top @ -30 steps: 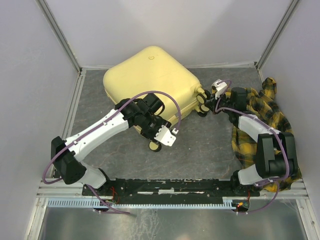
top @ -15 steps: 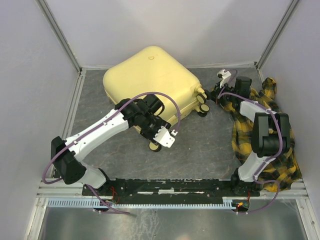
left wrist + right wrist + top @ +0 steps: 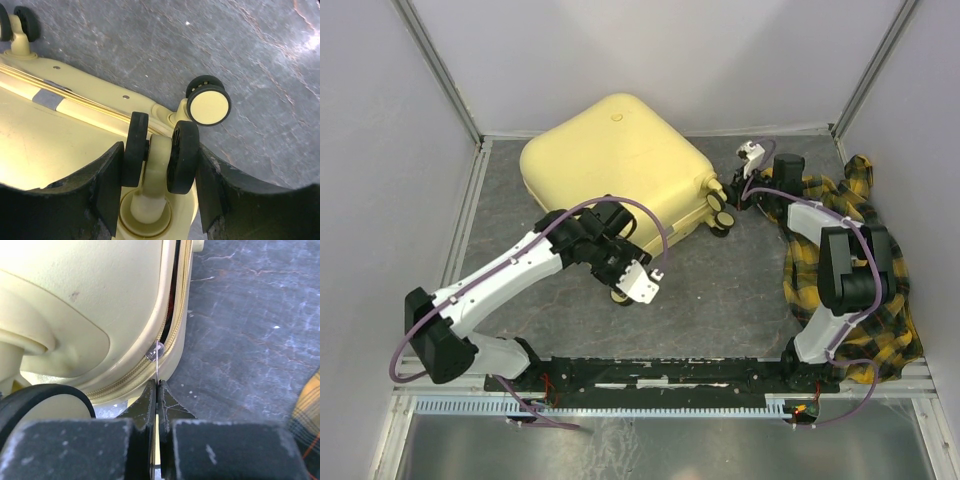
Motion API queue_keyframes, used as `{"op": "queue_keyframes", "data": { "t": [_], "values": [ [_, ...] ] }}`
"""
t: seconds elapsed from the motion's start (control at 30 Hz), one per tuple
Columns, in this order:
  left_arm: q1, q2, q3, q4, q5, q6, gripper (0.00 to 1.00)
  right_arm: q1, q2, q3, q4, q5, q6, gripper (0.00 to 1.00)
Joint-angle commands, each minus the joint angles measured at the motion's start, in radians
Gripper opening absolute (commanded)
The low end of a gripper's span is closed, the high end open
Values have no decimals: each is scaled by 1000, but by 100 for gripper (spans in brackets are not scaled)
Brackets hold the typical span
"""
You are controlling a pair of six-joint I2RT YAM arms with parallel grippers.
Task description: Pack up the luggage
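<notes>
The pale yellow luggage (image 3: 610,160) lies flat at the back of the table, lid down. My left gripper (image 3: 623,280) is at its near corner, shut on a black-and-yellow double wheel (image 3: 159,152), one finger (image 3: 107,185) on each side. A second wheel (image 3: 209,102) sits just beyond it. My right gripper (image 3: 738,190) is at the luggage's right corner by the wheels, shut on the thin metal zipper pull (image 3: 157,367). The zipper slider (image 3: 155,351) sits on the yellow zipper, and the seam gapes dark above it.
A yellow-and-black plaid shirt (image 3: 840,250) lies crumpled along the right side under my right arm; its edge shows in the right wrist view (image 3: 307,410). Grey walls enclose the table on three sides. The grey tabletop (image 3: 720,290) lies between the arms.
The luggage has shifted slightly left and toward the front, turning a little. My left gripper moved left with the wheel. My right gripper moved back along the luggage's right corner with the zipper pull.
</notes>
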Motion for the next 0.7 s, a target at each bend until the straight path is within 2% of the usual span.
{"op": "queue_keyframes", "data": {
  "t": [0.0, 0.17, 0.3, 0.5, 0.67],
  "values": [
    [6, -55, -58, -357, 3, -142, 53, 66, -94, -60, 60, 2, -23, 2],
    [5, -90, 117, -273, 105, -243, 76, 79, -128, -94, 52, 12, -5, 2],
    [4, -49, 269, -182, 193, -331, 80, 94, -144, -118, 54, 21, 1, 2],
    [5, 65, 328, 13, 208, -487, 77, 110, -140, -114, 67, 39, 13, 2],
    [5, 183, 354, -12, 140, -489, 60, 109, -144, -101, 52, 51, -1, 2]
  ]
}}
